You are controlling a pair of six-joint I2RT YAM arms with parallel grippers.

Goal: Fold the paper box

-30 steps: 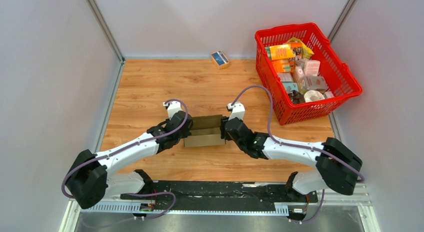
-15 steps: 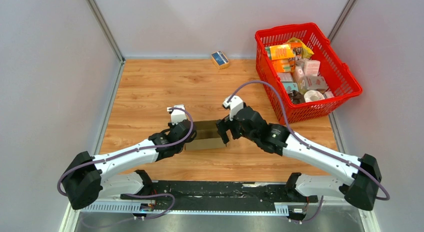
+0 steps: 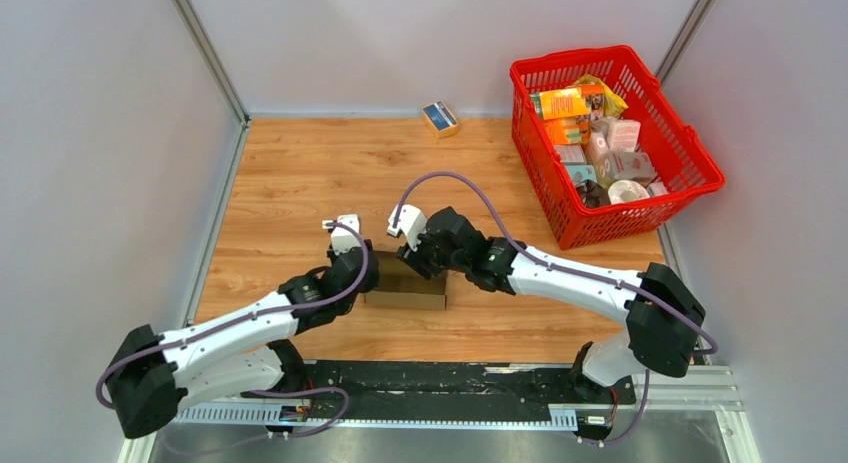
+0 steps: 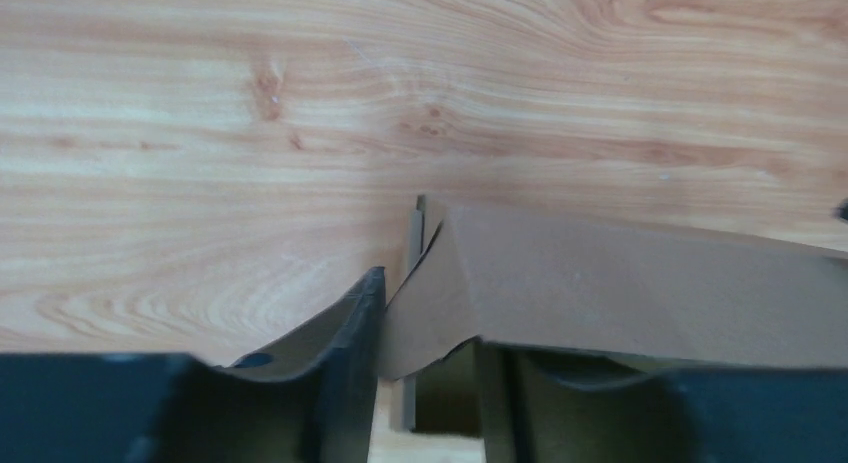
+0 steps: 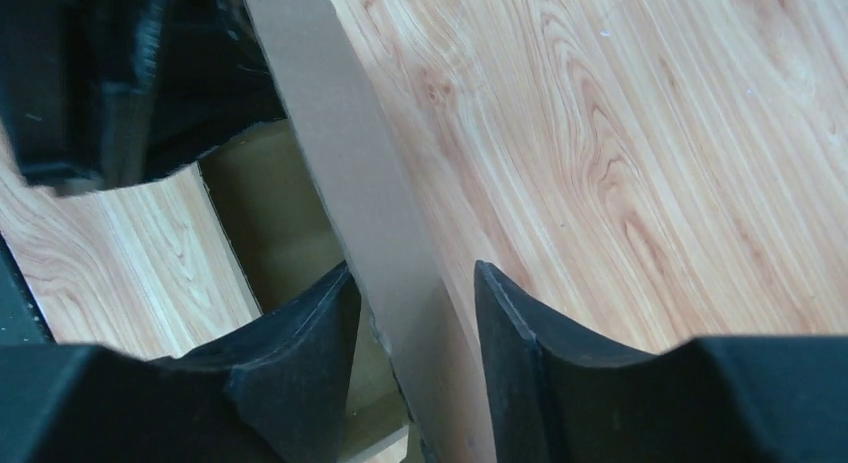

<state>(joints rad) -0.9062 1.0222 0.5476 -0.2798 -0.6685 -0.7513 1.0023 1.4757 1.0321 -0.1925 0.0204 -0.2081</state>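
Left claw (image 4: 432, 313) stands parted astride a corner flap of the paper box (image 3: 405, 288), not clamped; right claw (image 5: 412, 267) is likewise parted, straddling an upright wall of it. Box sits on the table (image 3: 300, 173) toward the near edge, between both claws. Beyond: red basket (image 3: 640, 218) of packages at far right, small blue-and-tan box (image 3: 440, 118) at the back edge.

the right end effector (image 5: 410, 328) straddles a wall of the paper box (image 5: 340, 153), its two dark fingers (image 5: 300, 363) standing apart. the cardboard strip runs from the top edge down between them, close against the left finger, with a sliver of table (image 5: 650, 143) showing before the right one. the box's shaded inside lies left of the wall. a black housing (image 5: 90, 73) fills the upper left corner.
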